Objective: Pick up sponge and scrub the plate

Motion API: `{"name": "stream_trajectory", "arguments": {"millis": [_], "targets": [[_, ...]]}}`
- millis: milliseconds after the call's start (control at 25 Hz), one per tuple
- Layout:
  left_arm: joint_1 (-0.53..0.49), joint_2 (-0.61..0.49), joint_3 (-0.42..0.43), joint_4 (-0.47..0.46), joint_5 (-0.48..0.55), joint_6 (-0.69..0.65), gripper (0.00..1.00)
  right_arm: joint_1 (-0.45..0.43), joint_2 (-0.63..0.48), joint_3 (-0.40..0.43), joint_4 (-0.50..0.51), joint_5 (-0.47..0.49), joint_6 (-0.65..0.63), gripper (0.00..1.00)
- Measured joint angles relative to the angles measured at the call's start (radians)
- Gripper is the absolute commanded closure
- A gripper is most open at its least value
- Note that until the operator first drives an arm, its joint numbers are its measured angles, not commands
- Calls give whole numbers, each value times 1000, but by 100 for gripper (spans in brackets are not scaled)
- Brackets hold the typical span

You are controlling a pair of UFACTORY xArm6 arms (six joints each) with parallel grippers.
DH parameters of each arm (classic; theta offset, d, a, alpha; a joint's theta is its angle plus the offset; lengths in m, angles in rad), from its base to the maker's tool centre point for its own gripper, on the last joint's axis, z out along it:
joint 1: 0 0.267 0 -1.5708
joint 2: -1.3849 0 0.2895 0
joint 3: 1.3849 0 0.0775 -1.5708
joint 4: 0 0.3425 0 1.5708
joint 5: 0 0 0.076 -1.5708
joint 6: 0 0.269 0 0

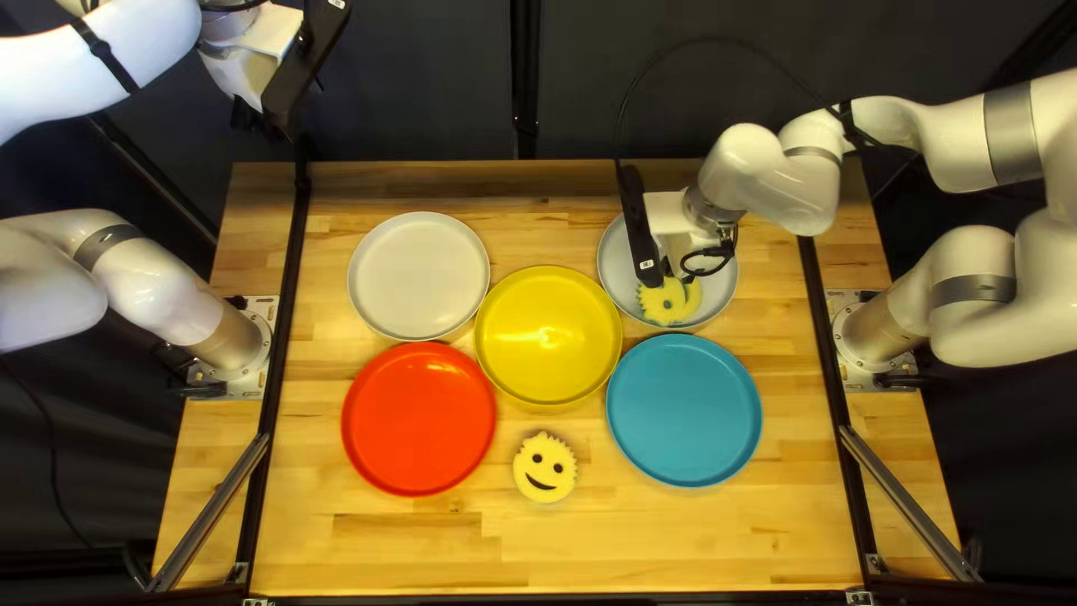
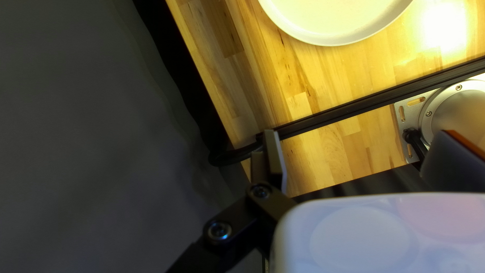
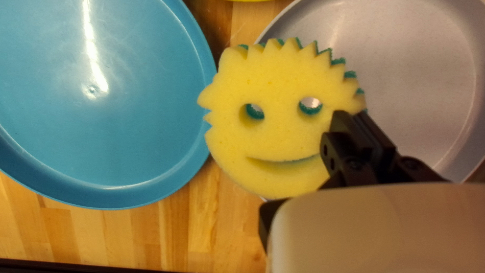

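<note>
Table [image 1: 415,550] first, since everything's spread over it with space around for the arms to work. Left arm [image 1: 101,67] is raised off by the far left corner, which I'd guess keeps it out of the way. Right arm [image 1: 954,146] reaches in over the far right part, so it's the one doing the scrubbing imo.

Five plates: red plate [image 1: 419,419], blue plate [image 1: 684,410], yellow plate [image 1: 548,334], pale plate [image 1: 419,275] and grey plate [image 1: 724,294], all face up so a sponge can get at the insides. Grey one's probably the target, just going by what's over it.

Sponge [image 1: 671,301] is over that grey plate, yellow face up and green side down, handy if green's the scrubby bit. Can't tell if it's touching. Spare sponge [image 1: 545,468] lies on the wood between red and blue.

Right gripper [image 3: 351,114] has its fingers pinched on the sponge's edge, leaving most of it free to rub. Left gripper [image 2: 359,136] has fingers spread, nothing between them.
</note>
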Motion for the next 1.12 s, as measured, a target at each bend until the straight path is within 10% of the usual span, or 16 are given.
{"name": "stream_trajectory", "arguments": {"millis": [480, 1120], "targets": [[0, 0, 0, 0, 0, 0, 0, 280, 139, -34, -106, -60, 241, 100], [0, 0, 0, 0, 0, 0, 0, 322, 148, -53, -120, -36, 291, 100]]}}
